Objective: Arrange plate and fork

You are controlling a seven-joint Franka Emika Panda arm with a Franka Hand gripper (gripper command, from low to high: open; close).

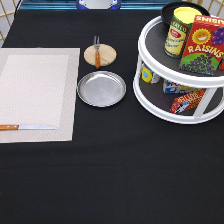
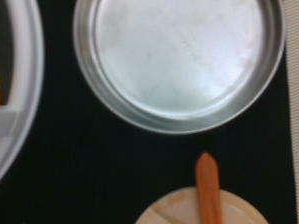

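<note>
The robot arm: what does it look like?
Almost none of it shows. The gripper is outside the exterior view; only a rounded white part at that view's top edge may belong to the arm. No cables or markings visible.

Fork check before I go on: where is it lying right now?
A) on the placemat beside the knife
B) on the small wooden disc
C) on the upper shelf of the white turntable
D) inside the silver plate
B: the fork lies across the wooden disc, just toward the exterior view's top from the plate, which holds nothing. The claw is not in the exterior view.
</note>
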